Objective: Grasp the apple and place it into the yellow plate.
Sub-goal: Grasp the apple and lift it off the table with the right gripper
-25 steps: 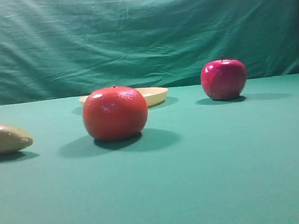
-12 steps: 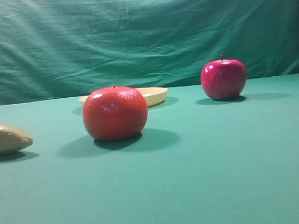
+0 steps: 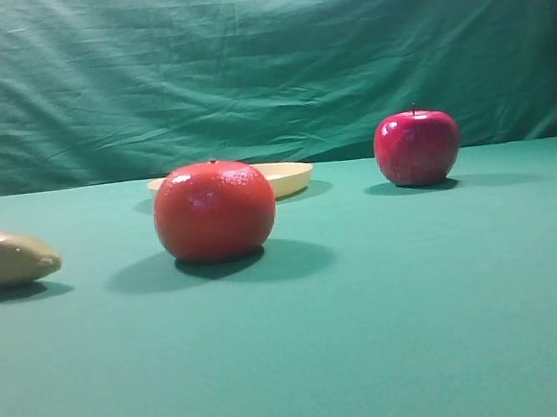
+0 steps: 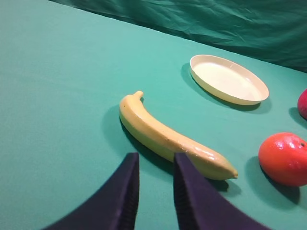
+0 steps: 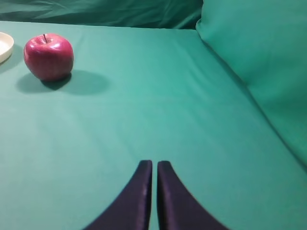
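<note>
Upright on the green table cloth, the apple stands with its stem pointing straight up, to the right of the yellow plate and apart from it. That shallow plate lies flat and holds nothing. An orange-red round fruit sits in front of the plate, and a banana lies on its side nearer the left arm. The left gripper has its jaws slightly parted around nothing. The right gripper shows its jaws nearly pressed together, empty, well apart from the apple.

Crimson apple, pale yellow plate, green cloth.
</note>
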`<state>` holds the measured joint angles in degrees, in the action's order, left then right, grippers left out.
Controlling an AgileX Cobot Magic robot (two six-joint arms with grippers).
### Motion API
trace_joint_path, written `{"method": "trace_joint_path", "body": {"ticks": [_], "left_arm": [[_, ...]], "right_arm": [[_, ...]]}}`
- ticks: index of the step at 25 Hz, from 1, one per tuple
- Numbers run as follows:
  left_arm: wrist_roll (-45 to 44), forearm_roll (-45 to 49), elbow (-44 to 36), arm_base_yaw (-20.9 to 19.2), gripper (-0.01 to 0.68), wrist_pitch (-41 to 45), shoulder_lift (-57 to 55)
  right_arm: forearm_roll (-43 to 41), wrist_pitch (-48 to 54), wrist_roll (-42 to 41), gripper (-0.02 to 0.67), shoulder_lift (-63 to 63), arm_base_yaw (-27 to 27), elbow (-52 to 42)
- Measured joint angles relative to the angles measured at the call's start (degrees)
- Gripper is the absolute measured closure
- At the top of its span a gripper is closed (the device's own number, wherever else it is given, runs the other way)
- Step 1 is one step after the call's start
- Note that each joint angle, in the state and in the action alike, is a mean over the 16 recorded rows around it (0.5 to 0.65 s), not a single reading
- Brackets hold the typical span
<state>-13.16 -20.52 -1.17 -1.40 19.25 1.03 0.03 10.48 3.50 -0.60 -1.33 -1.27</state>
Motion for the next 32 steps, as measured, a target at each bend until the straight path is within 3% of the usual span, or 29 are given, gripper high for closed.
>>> {"method": "trace_joint_path", "body": {"ticks": [7,13,21,32], "left_arm": [[0.00,-0.02,0.00,0.00,0.516,0.00,0.00],[0.00,-0.02,0.00,0.00,0.516,0.00,0.00],[0.00,-0.02,0.00,0.00,0.516,0.00,0.00],[0.00,-0.02,0.00,0.00,0.516,0.00,0.00]], "right_arm": [[1.72,-5.92,0.32,0.649,5.26,2.99,3.18],[1.04,-6.05,-0.57,0.649,18.04,7.14,10.17],[-0.11,-2.81,-2.63,0.649,43.42,10.69,24.66],[-0.25,9.76,-3.26,0.649,72.59,11.16,48.50]]}}
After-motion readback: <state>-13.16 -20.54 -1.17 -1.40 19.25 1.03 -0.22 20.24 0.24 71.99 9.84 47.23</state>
